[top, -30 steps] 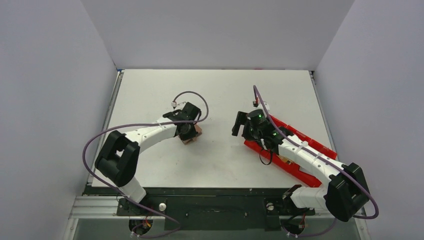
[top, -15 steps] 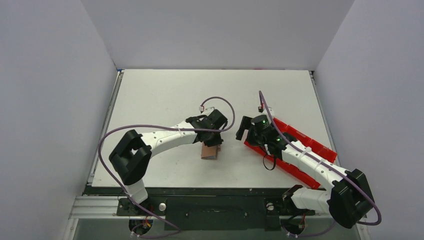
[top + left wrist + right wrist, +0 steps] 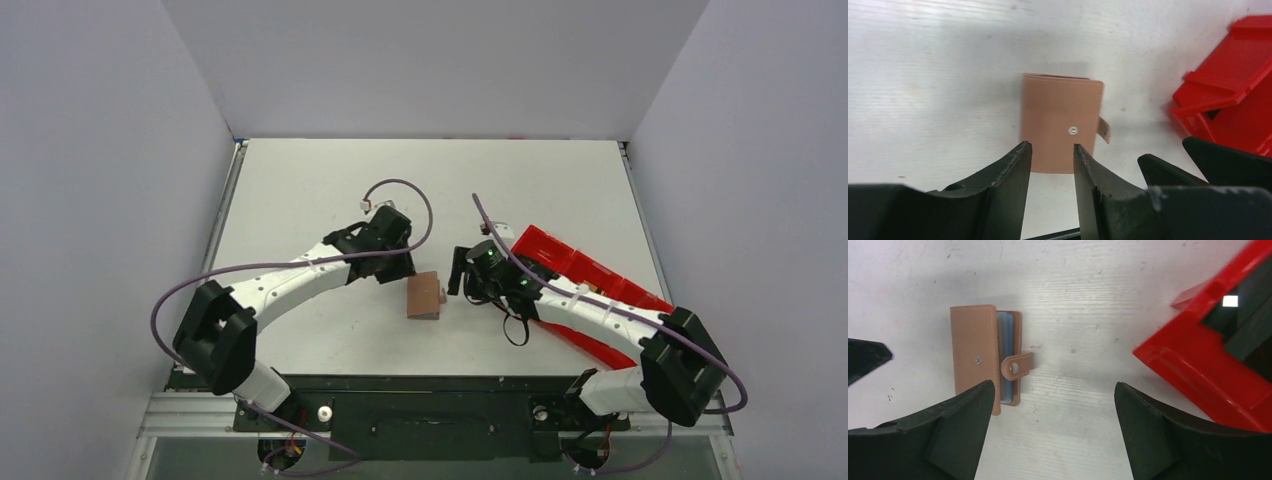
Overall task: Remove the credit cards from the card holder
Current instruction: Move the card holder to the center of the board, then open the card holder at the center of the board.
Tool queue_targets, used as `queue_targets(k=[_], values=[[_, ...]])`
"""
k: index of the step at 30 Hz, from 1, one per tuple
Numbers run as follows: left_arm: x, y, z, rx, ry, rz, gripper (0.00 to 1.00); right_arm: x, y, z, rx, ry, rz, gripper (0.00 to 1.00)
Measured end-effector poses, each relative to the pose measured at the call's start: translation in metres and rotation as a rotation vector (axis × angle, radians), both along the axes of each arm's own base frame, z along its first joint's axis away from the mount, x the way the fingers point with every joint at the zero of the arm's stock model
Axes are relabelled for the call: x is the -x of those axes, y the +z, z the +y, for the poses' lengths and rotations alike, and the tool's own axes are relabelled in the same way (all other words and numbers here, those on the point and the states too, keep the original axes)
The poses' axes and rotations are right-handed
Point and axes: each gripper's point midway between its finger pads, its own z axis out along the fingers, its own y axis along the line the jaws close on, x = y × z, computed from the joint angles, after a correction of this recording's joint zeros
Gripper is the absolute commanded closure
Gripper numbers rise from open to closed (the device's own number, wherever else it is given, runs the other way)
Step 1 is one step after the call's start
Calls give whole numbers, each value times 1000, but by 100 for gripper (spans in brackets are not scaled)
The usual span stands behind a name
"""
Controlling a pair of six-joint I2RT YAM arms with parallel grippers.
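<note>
The card holder [image 3: 424, 296] lies flat on the table [image 3: 320, 180], folded over. Its strap tab [image 3: 1017, 366] is unfastened and sticks out sideways, and a sliver of light blue shows at the edge in the right wrist view. The left tool [image 3: 1050, 150] hovers just beside it, fingers parted by a narrow gap, nothing between them. On the other side, the right tool [image 3: 1053, 390] is spread wide and empty. The red tray [image 3: 590, 275] lies beyond that arm, apart from the holder.

The left arm [image 3: 290, 275] and right arm [image 3: 590, 308] have white shells and black joints, bulkiest nearest the base plate [image 3: 430, 410]. A purple cable [image 3: 398, 181] trails each; green lights [image 3: 491, 255] dot the right.
</note>
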Motion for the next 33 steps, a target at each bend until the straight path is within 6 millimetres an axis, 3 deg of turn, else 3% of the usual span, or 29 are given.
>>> queue_targets(k=[2, 6, 9, 15, 20, 26, 29, 33], values=[[-3, 3, 21, 5, 34, -15, 65, -2, -6, 12, 20, 22, 13, 31], [-2, -1, 57, -3, 90, -12, 64, -10, -18, 24, 60, 38, 37, 34], [3, -8, 67, -12, 95, 0, 64, -16, -24, 33, 85, 47, 47, 34], [15, -20, 73, -18, 75, 33, 63, -16, -29, 46, 105, 74, 53, 39], [15, -21, 72, -8, 69, 38, 64, -16, -37, 53, 119, 85, 68, 57], [14, -20, 70, 6, 63, 36, 64, -15, -41, 53, 123, 80, 76, 66], [14, -20, 69, 10, 62, 36, 63, -15, -42, 52, 124, 80, 77, 79], [14, -22, 68, 13, 57, 42, 64, -15, -42, 52, 121, 78, 77, 82]])
